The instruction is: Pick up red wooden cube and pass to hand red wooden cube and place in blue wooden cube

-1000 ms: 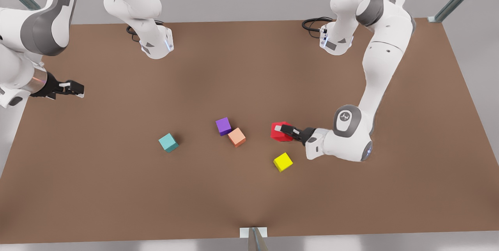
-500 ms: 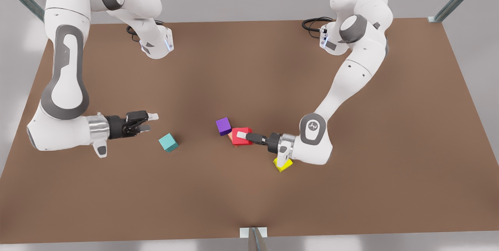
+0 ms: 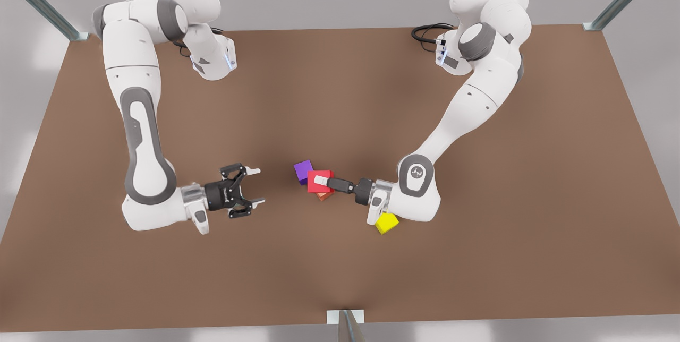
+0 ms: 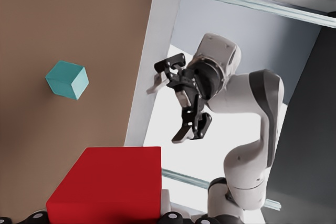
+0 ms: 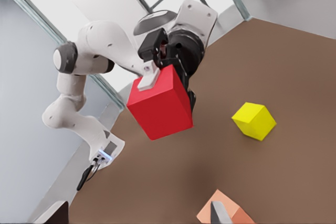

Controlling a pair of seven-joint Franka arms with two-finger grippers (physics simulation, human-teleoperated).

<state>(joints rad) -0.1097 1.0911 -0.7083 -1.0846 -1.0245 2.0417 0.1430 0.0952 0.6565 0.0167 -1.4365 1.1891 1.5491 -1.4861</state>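
Note:
The red wooden cube (image 3: 313,188) hangs above the table near the middle, with my left gripper (image 3: 320,181) shut on it; this arm reaches in from the front view's right. Up close in the left wrist view the red wooden cube (image 4: 110,182) sits between my own fingers. The right wrist view shows the same cube (image 5: 163,106) held out toward it. My right gripper (image 3: 257,187) is open at the front view's left, facing the cube with a gap between them. The teal blue wooden cube (image 4: 67,80) rests on the table; in the front view the right gripper hides it.
A purple cube (image 3: 303,170) lies just behind the red one. A pale orange cube (image 3: 323,197) peeks out beneath it. A yellow cube (image 3: 387,223) sits by the left arm's wrist. The brown table (image 3: 340,92) has open room at the back and front.
The left arm carried the red cube toward the front view's left, over the orange cube. The right arm swung in from the far left edge, over the teal cube, and spread its fingers.

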